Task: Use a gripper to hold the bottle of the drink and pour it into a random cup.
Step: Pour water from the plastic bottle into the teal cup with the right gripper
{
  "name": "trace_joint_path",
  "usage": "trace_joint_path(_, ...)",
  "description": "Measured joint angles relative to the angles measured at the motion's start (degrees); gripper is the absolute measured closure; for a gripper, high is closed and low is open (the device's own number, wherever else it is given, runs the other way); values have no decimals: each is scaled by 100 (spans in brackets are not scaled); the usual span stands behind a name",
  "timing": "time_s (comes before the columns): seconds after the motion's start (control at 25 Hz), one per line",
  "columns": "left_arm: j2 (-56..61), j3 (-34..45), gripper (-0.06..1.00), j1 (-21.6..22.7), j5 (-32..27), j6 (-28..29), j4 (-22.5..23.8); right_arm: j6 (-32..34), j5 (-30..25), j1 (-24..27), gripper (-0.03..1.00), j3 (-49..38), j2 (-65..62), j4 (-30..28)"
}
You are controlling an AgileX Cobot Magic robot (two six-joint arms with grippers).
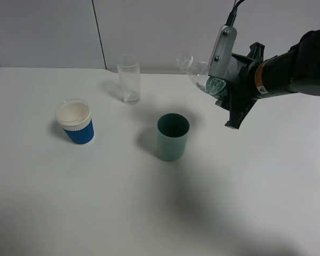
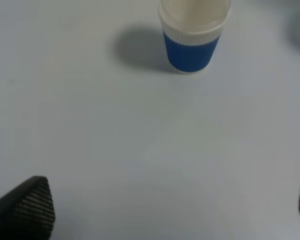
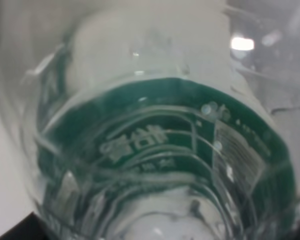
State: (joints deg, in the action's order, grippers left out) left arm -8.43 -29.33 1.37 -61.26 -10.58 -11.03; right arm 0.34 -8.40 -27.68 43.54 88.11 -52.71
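In the exterior high view my right gripper point(image 1: 225, 92) is shut on the bottle of the drink point(image 1: 200, 74), a small clear bottle with a dark green label. The bottle hangs in the air, tilted, with its open neck pointing up and to the left. It is above and to the right of the teal-green cup point(image 1: 173, 136), which stands upright on the table. The right wrist view is filled by the bottle point(image 3: 155, 150) and its green label. My left gripper point(image 2: 165, 215) is open over bare table, with one fingertip point(image 2: 25, 210) showing at each side.
A blue ribbed paper cup point(image 1: 74, 122) with a white rim stands at the left; it also shows ahead of the left gripper as the blue cup point(image 2: 192, 40). A tall clear glass point(image 1: 129, 79) stands at the back. The white table point(image 1: 149, 213) has a wall behind it.
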Motion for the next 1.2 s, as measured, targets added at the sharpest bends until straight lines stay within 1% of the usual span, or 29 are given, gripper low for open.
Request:
trace_joint_path(0.24, 0, 0, -5, 0, 0, 0, 0, 342, -199, -222, 43, 0, 0, -426)
trace_joint_path(0.32, 0, 0, -5, 0, 0, 0, 0, 390, -213, -260, 43, 0, 0, -508)
trace_joint_path(0.64, 0, 0, -5, 0, 0, 0, 0, 441, -608, -308, 43, 0, 0, -881)
trace_joint_path(1.2, 0, 0, -5, 0, 0, 0, 0, 441, -666, -357, 43, 0, -6, -1276)
